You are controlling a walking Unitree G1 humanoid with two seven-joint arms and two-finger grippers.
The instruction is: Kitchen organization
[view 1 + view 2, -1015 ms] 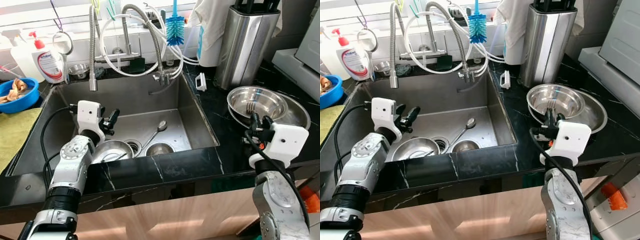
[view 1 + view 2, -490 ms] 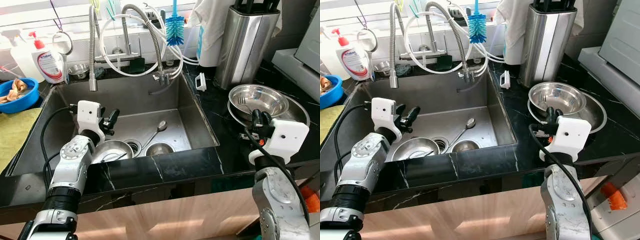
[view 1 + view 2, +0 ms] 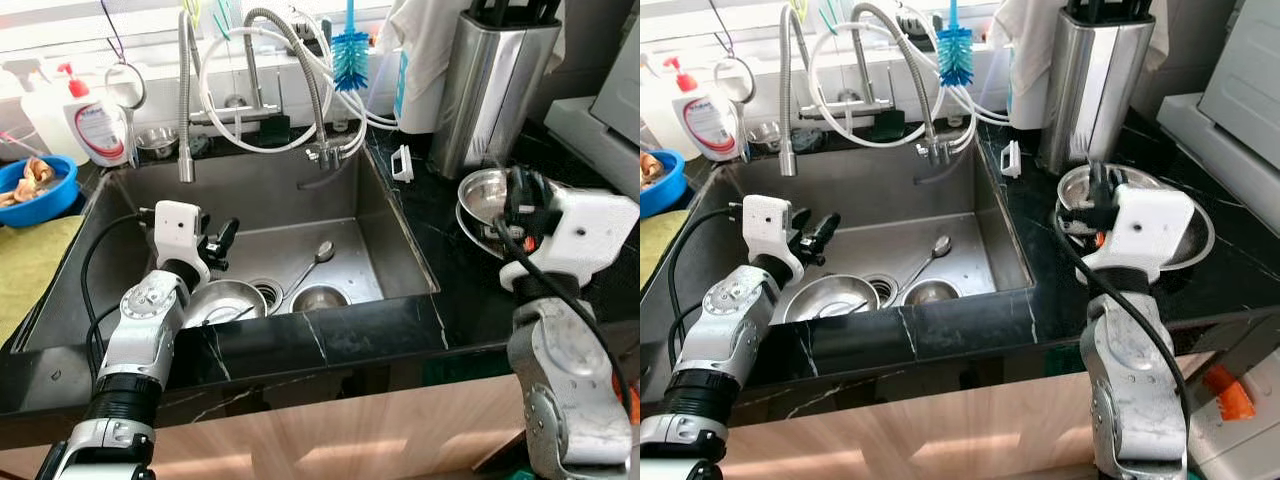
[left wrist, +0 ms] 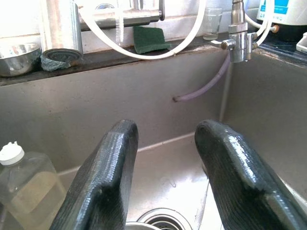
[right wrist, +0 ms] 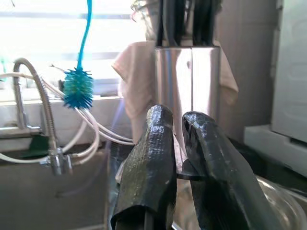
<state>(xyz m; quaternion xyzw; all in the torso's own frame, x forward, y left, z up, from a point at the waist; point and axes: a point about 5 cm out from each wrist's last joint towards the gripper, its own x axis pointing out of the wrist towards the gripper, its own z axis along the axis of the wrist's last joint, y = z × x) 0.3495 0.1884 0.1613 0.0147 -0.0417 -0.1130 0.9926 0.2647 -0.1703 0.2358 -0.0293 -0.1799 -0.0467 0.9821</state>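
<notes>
My right gripper point(image 3: 519, 186) is lifted above the stacked steel bowls point(image 3: 478, 192) on the black counter. Its fingers are shut on a thin metal fork point(image 5: 178, 153), seen between the pads in the right wrist view, where the right gripper point(image 5: 175, 116) faces the knife block point(image 5: 187, 86). My left gripper point(image 3: 222, 241) hangs open inside the sink point(image 3: 395, 235) with nothing between its fingers point(image 4: 120, 158). Below it lie a steel bowl point(image 3: 228, 298), a smaller bowl point(image 3: 320, 298) and a spoon point(image 3: 318, 255).
A tall steel knife block point(image 3: 495, 80) stands behind the counter bowls. Faucet hoses and a blue bottle brush point(image 3: 350, 55) hang over the sink's back. A soap bottle point(image 3: 98, 122), a blue bowl point(image 3: 35, 192) and a green cloth point(image 3: 30, 270) sit at left. A plastic bottle point(image 4: 24, 184) stands in the sink.
My right gripper has risen from the counter bowls and taken the fork up out of the top bowl. The left arm has not moved.
</notes>
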